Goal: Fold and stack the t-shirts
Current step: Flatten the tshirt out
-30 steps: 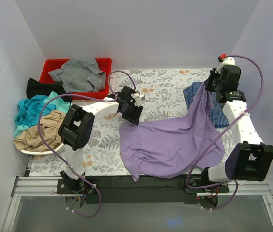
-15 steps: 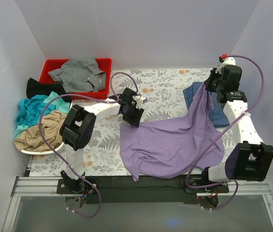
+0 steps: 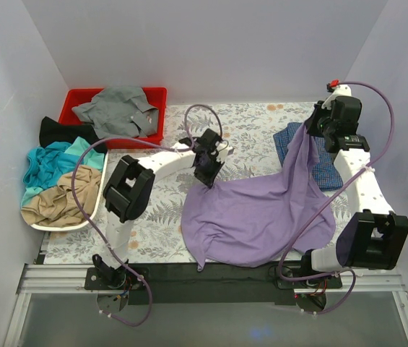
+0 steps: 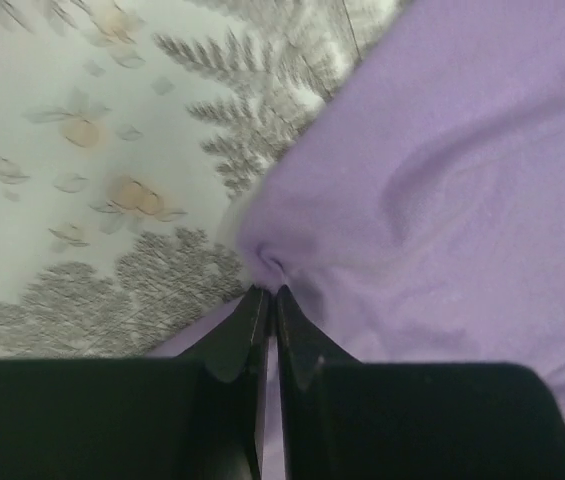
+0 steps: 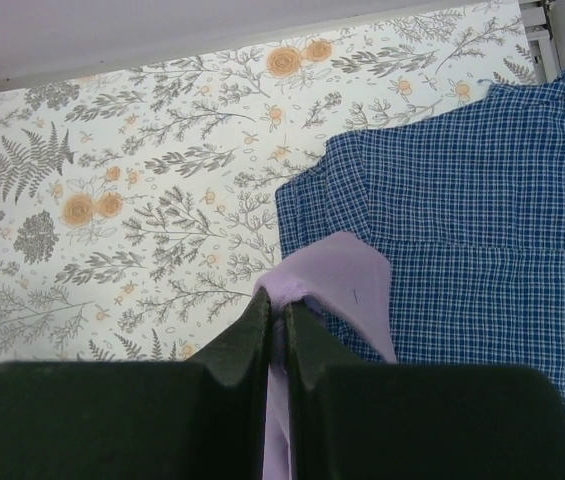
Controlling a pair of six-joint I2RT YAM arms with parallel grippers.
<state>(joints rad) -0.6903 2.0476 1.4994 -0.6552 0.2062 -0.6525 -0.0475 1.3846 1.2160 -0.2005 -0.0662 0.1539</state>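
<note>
The lavender-purple t-shirt [image 3: 261, 213] lies spread over the middle and right of the floral table. My left gripper [image 3: 207, 177] is shut on its upper left edge [image 4: 274, 268]. My right gripper [image 3: 310, 129] is shut on its far right corner [image 5: 332, 275] and holds it lifted above the blue checked t-shirt [image 3: 324, 168], which lies flat at the right [image 5: 482, 230]. A grey shirt [image 3: 117, 108] lies in the red bin [image 3: 77, 97]. Black [image 3: 59, 130], teal [image 3: 48, 159] and tan [image 3: 59, 202] shirts are piled at the left.
The floral table cover [image 3: 153, 210] shows between the left pile and the purple shirt. White walls close in the left, back and right. A black rail [image 3: 211, 275] runs along the near edge under the shirt's hem.
My left gripper has moved slightly right and closed on the purple shirt's edge. The right gripper has stayed in place.
</note>
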